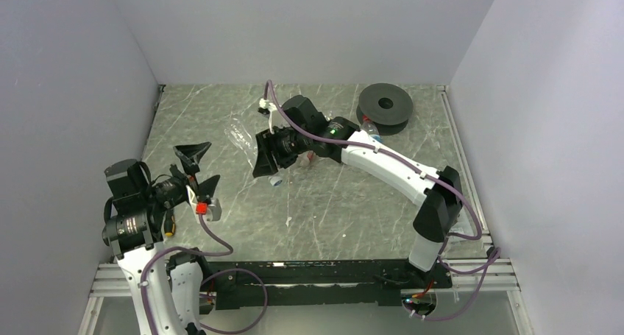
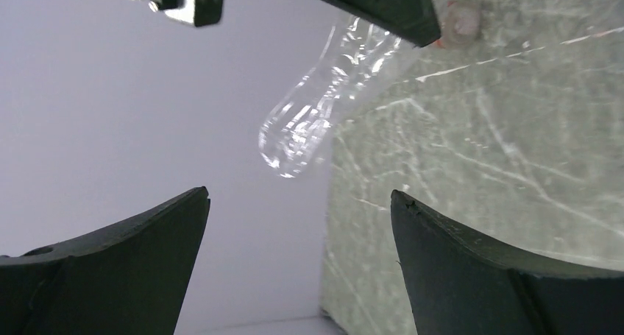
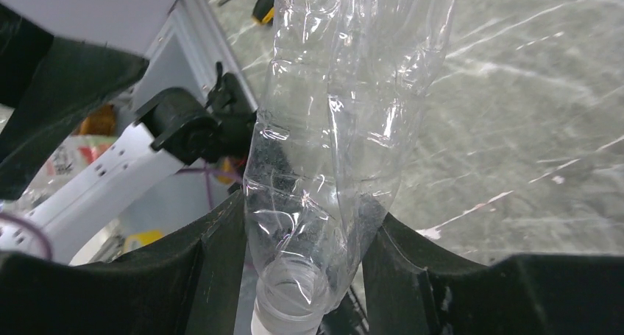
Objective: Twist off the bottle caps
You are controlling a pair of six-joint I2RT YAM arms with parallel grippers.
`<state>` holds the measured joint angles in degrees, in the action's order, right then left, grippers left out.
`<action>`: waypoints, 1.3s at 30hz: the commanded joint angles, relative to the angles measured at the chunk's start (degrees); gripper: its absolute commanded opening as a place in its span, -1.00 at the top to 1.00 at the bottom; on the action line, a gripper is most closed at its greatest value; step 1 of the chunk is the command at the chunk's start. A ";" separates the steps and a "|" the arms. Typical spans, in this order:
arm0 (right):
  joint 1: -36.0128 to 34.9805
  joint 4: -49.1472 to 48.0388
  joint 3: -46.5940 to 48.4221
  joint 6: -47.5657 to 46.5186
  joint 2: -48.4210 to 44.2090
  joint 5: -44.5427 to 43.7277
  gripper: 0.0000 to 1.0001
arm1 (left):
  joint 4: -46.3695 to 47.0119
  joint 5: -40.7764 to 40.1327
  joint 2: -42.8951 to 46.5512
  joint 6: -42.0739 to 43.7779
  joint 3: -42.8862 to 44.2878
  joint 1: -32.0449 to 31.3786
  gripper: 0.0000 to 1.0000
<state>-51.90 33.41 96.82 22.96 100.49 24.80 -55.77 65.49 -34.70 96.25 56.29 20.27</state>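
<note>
My right gripper is shut on a plain clear bottle and holds it above the table. In the right wrist view the fingers pinch the bottle at its shoulder. Its white cap sits on the neck between the jaws, pointing towards the wrist. In the top view the cap points at the near edge. My left gripper is open and empty, a little left of the bottle. In the left wrist view the bottle's base hangs above and beyond the open gripper.
A black spool disc stands at the back right, with another clear bottle beside it. A reddish-labelled bottle lies under the right arm. A small red piece shows by the left wrist. A yellow-handled tool lies near the left arm.
</note>
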 commanded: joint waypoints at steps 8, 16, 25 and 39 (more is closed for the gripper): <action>-1.71 2.82 6.29 4.63 -1.90 13.48 -0.06 | 1.35 9.68 -1.47 30.47 -3.49 -1.10 -0.98; -3.70 4.93 10.83 5.42 1.63 14.85 -0.06 | 1.52 10.81 -5.03 37.84 -3.52 -1.44 -0.98; -5.13 7.71 18.73 5.88 7.41 17.55 -0.06 | 4.50 8.91 -7.36 38.29 -5.22 -2.72 -0.85; -6.28 10.84 24.43 5.28 11.95 18.70 -0.11 | 2.77 3.51 -7.47 37.78 -4.61 -5.12 -0.36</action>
<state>-57.41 43.20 118.15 28.32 112.44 41.28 -52.10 69.23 -42.09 118.58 51.27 15.62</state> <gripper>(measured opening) 0.553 0.703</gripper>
